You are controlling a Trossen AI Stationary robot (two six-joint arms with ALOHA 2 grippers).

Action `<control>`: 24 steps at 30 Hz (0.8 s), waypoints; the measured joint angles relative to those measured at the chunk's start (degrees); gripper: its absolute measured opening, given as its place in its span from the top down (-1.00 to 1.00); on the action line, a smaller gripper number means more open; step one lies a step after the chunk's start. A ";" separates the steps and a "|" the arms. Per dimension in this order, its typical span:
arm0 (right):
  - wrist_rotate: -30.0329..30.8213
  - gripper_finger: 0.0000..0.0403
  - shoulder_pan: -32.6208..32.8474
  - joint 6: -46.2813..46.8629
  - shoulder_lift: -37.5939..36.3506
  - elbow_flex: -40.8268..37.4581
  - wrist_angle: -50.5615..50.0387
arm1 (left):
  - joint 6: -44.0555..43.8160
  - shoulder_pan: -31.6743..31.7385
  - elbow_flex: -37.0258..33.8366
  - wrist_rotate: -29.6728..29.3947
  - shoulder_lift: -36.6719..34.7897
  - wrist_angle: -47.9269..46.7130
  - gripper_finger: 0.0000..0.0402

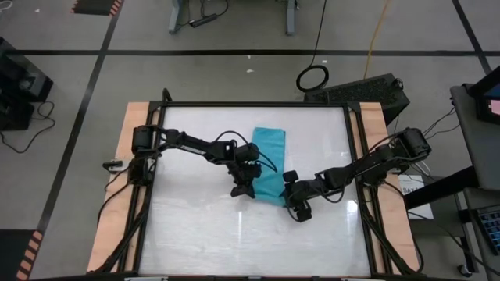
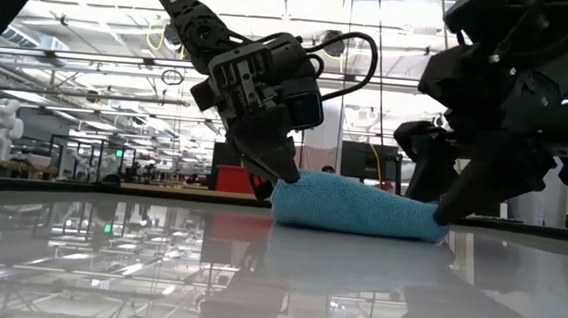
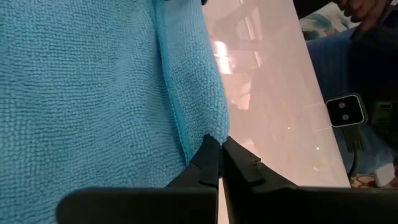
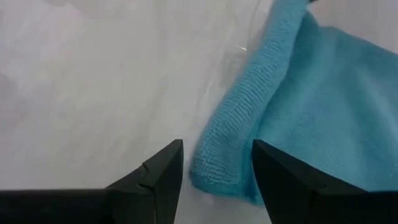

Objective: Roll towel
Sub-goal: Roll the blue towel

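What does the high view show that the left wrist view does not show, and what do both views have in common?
Only the high view shows both arms on the white table: the left gripper at one near corner of the soft turquoise-blue cloth towel, and the right gripper, open, at the other near corner. Only the left wrist view shows the shut fingertips touching the towel's folded hem. Both show the towel lying on the table.
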 joint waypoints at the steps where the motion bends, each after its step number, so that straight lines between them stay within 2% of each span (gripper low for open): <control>1: -0.01 0.09 0.27 0.03 -0.02 0.00 0.26 | -0.06 0.05 0.00 0.27 0.00 0.00 0.99; 13: -0.08 0.09 1.65 -0.20 -0.44 0.02 0.31 | -0.11 0.14 0.00 1.35 0.00 -0.20 0.99; 24: 3.30 0.09 1.62 -0.15 -0.31 -1.94 -1.53 | -1.42 0.80 0.00 2.56 0.00 0.17 0.99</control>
